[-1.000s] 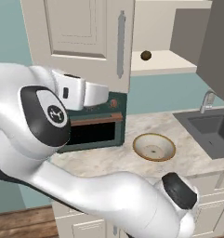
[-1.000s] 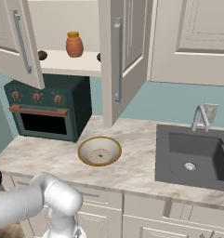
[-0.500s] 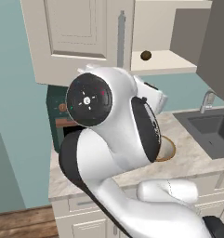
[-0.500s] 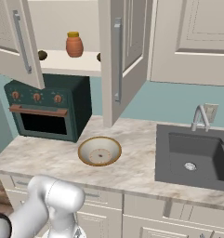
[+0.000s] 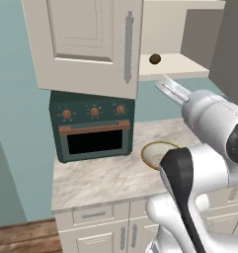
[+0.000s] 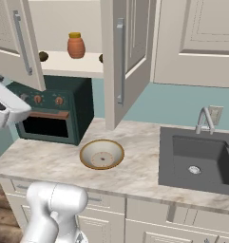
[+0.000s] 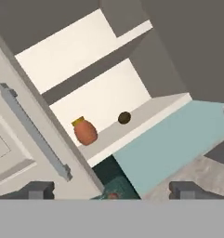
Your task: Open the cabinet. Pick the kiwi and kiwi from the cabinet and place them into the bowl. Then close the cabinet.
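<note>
Left base view
Room: teal wall behind a pale marbled stone counter (image 5: 100, 180) with cream drawers under it.
Cabinet: cream raised-panel wall cabinet (image 5: 88, 44), its doors swung open, long grey bar handle on the near door.
Kiwi: one small round dark olive-brown kiwi (image 5: 155, 59) sits on the cabinet's lower shelf, set back from its front edge.
Oven: dark green toaster oven (image 5: 93, 126) stands on the counter below the open door.
Bowl: shallow round bowl with tan-brown rim (image 5: 157, 153) rests on the counter right of the oven, partly hidden by the white arm.

Right base view
Cabinet: both doors stand open; an orange-brown jar with yellow lid (image 6: 76, 45) is on the shelf.
Kiwis: one dark fruit (image 6: 43, 56) lies left of the jar; a second (image 6: 101, 58) peeks out at the edge of the right door.
Bowl: sits empty on the counter between the oven and the dark grey sink (image 6: 199, 159).

Hand view
Gripper: two-finger gripper (image 7: 111, 189) has its dark tips spread wide apart, with nothing between them.
Shelf: jar and one kiwi sit near each other, apart, beyond the tips.
</note>
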{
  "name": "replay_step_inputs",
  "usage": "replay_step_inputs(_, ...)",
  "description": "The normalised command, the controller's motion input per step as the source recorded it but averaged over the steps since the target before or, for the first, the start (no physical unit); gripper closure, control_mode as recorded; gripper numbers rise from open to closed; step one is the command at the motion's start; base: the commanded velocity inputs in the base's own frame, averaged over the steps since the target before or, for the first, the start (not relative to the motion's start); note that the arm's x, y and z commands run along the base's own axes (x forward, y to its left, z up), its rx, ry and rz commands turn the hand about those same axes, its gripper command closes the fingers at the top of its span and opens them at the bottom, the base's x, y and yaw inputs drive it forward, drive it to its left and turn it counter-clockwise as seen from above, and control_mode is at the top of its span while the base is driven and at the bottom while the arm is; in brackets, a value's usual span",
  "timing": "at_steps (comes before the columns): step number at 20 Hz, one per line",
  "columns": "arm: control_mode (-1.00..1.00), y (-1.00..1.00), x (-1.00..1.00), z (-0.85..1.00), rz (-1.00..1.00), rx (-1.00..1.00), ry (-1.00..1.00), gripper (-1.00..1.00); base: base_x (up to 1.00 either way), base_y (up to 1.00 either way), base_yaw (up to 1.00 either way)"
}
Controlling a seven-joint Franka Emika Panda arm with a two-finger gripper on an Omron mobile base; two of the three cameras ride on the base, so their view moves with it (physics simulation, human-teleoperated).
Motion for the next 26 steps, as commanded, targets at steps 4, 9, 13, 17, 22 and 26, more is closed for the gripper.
replay_step_inputs(4,-1.00,-0.85,0.28,0.46,0.23,0.39,-0.11,-1.00,0.00,0.00,0.00)
replay_step_inputs(9,-1.00,-0.19,0.82,-0.02,0.15,0.11,-0.02,-1.00,0.00,0.00,0.00)
replay_step_inputs(13,-1.00,0.00,0.68,-0.09,0.05,0.01,0.00,-1.00,0.00,0.00,0.00)
replay_step_inputs(17,-1.00,0.00,0.61,0.00,0.02,0.00,0.00,-1.00,0.00,0.00,0.00)
replay_step_inputs(22,-1.00,0.00,0.60,0.00,0.06,0.00,0.11,-1.00,0.00,0.00,0.00)
replay_step_inputs(26,-1.00,0.09,0.45,0.00,0.12,0.00,0.23,-1.00,0.00,0.00,0.00)
